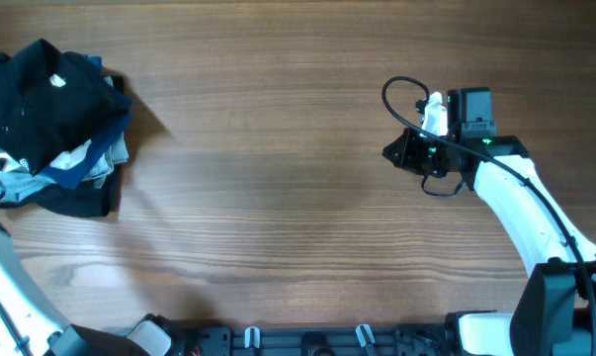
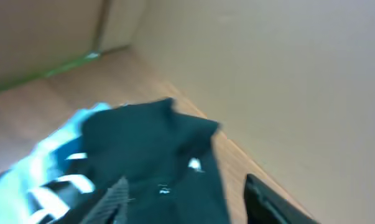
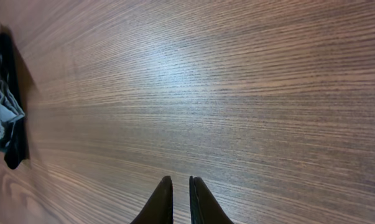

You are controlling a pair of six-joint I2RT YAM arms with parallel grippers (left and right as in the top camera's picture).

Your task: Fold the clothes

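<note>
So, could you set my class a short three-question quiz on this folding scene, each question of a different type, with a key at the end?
1. True or false: the right gripper is holding the black shirt.
2. Multiple choice: seen from overhead, where on the table does the pile of clothes lie? A) at the far left edge B) in the centre C) directly under the right gripper
3. Fill in: the small label on the black shirt is ____.
Key: 1 false, its jaws are shut over bare wood; 2 A; 3 white.
</note>
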